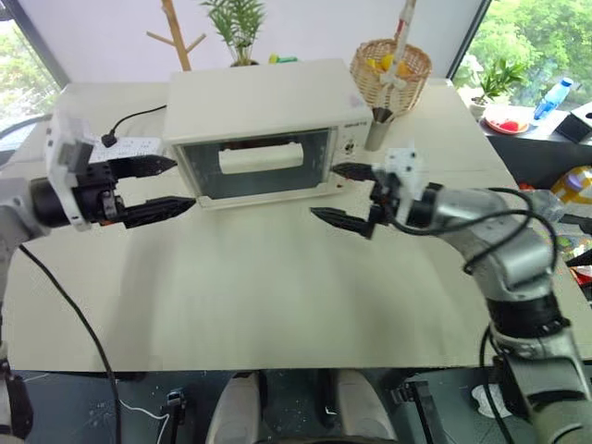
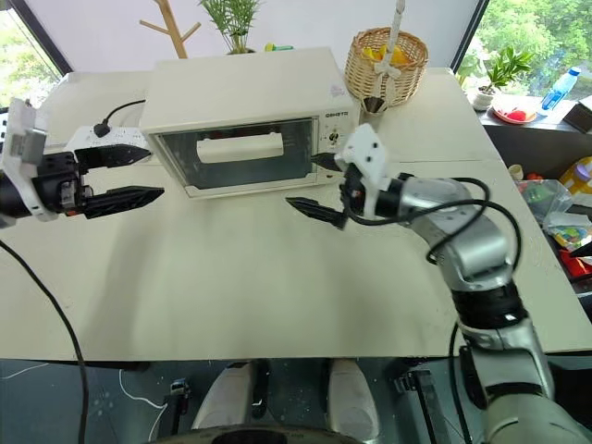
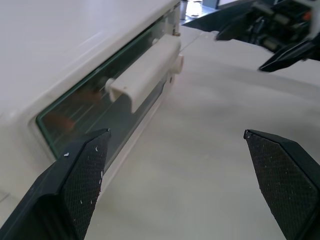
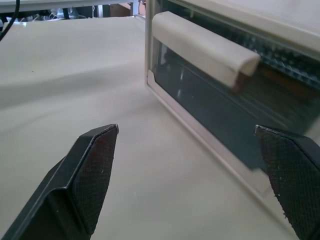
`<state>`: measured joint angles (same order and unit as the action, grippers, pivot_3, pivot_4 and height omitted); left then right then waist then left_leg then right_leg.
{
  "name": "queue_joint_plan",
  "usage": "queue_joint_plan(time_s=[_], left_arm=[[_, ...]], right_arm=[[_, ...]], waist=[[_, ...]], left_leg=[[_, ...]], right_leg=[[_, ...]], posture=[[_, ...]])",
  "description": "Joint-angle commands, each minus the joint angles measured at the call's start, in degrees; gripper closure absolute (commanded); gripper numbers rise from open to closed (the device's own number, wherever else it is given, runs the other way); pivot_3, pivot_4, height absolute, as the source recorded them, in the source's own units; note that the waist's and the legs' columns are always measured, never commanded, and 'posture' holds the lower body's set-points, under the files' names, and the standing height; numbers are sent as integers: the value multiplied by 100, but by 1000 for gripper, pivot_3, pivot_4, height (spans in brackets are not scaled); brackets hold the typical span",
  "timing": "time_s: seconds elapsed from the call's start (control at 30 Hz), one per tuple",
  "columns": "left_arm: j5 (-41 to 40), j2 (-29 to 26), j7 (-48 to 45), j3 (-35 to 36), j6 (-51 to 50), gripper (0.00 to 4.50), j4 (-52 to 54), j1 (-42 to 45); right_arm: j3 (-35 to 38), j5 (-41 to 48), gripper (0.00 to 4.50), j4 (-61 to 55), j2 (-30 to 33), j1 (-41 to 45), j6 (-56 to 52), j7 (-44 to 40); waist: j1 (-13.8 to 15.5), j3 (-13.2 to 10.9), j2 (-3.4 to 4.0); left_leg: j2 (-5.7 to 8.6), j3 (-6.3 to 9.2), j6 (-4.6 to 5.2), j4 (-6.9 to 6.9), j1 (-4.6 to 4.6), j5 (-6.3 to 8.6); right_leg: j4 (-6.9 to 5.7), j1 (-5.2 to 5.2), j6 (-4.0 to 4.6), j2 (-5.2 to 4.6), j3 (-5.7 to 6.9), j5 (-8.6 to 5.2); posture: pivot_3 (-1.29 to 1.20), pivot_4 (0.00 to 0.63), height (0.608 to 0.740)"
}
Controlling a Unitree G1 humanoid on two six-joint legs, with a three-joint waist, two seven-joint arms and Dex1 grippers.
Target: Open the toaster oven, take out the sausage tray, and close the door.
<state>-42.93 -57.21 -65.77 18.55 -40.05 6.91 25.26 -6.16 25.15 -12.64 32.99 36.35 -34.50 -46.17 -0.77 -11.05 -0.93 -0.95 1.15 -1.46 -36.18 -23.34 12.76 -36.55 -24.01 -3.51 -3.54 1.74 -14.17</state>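
The toaster oven [image 1: 264,139] sits on the desk [image 1: 277,296] with its door [image 1: 259,165] shut, between the two sets of fingers. The left gripper [image 1: 159,188] hovers just off the door's left end, fingers spread and empty. The right gripper [image 1: 340,194] hovers by the door's right end, fingers also released, holding nothing.

one toaster oven [image 1: 264,129], one basket [image 1: 391,72], two hands

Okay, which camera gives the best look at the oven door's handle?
The right wrist view: the handle runs close and unobstructed across the shut door. The left wrist view shows it at an angle; both eye views show it small behind the open grippers.
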Motion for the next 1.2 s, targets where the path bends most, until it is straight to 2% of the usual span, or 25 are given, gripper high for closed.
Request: queue_joint_plan(time_s=[0.03,0.27,0.47,0.77,0.9,1.2], left_arm=[[71,-59,-104,-42,151,0,-78,150],[118,-32,-133,-33,269,0,-72,60],[117,-24,-41,55,284,0,-74,-21],[131,-13,57,162,338,0,-188,-124],[103,162,325,118,315,0,-535,348],[119,305,317,-130,217,0,-958,1089]], right_arm=[[-120,-289,46,464,-241,385,306,70],[-391,-669,46,1356,-811,1025,767,-83],[-501,-740,46,1436,-994,1165,911,-324],[-628,-480,46,565,-1130,809,775,-697],[-658,-508,46,300,-1122,535,709,-646],[-702,-571,46,-128,-1061,120,506,-501]], waist=[[8,0,-1],[-17,0,-5],[-14,0,-5],[-48,0,-4],[-25,0,-5],[-39,0,-6]], left_leg=[[0,0,0,0,-3,0],[0,-5,0,0,-4,0],[0,-5,0,0,-4,0],[-2,-5,0,4,-4,0],[-4,-3,0,3,-4,0],[-6,-6,0,0,-3,0]], right_leg=[[-4,-5,-1,0,0,0],[-53,-35,-1,1,-7,-1],[-57,-37,-1,0,-8,0],[-62,-44,-1,5,-9,-1],[-66,-46,0,9,-8,-1],[-68,-46,0,13,-13,-1]], posture=[[0,150,740],[0,150,740],[0,150,740],[0,150,740],[0,150,740],[0,150,740]])
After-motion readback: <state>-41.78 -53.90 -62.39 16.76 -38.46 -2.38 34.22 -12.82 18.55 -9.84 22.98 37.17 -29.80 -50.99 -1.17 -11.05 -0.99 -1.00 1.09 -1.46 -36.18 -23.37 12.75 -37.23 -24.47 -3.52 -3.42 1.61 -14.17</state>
